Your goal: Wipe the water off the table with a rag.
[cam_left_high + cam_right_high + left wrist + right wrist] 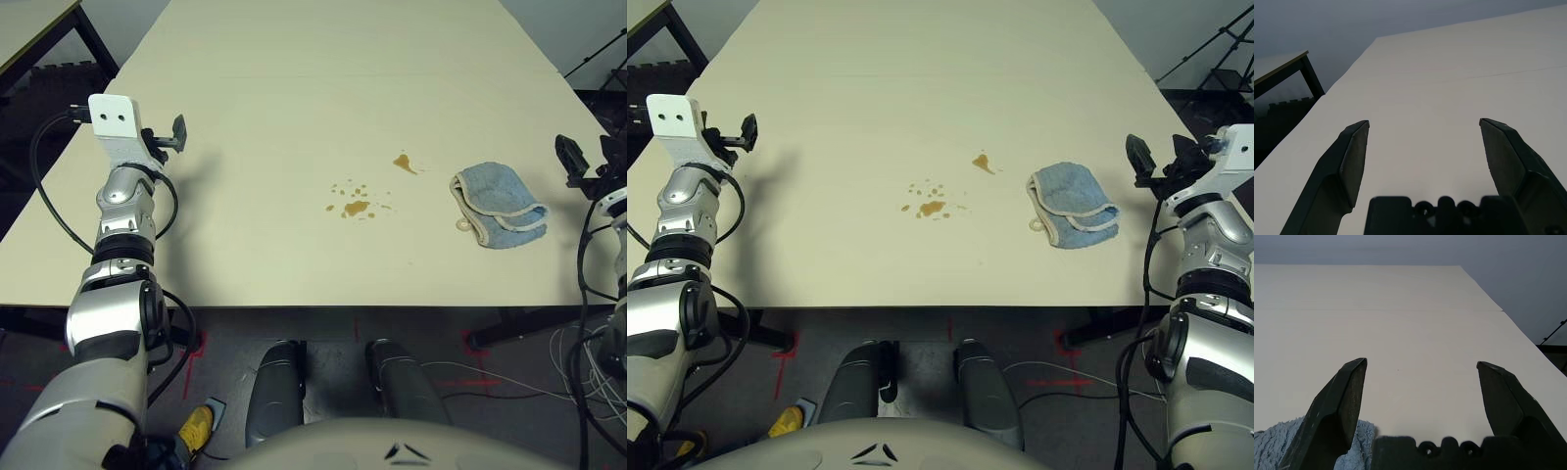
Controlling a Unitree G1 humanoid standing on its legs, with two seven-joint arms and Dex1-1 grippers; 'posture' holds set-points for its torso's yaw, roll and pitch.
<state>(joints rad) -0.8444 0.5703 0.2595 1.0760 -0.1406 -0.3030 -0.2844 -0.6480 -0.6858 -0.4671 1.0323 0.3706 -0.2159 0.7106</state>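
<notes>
Amber-brown water (355,207) lies as a small blotch with tiny droplets near the middle of the cream table (294,108), and a second blotch (404,164) sits just beyond it. The light blue rag (499,205) lies crumpled to the right of the spill, its cream edging showing. My right gripper (1151,160) hovers open at the table's right edge, just right of the rag, whose corner (1273,445) shows beside one finger. My left gripper (168,137) hangs open over the table's left side, far from the spill.
A smaller cream-topped table with black legs (39,29) stands beyond the left edge. A black tripod (1215,49) and cables (549,372) are off the right side. The table's near edge (294,302) runs just in front of my body.
</notes>
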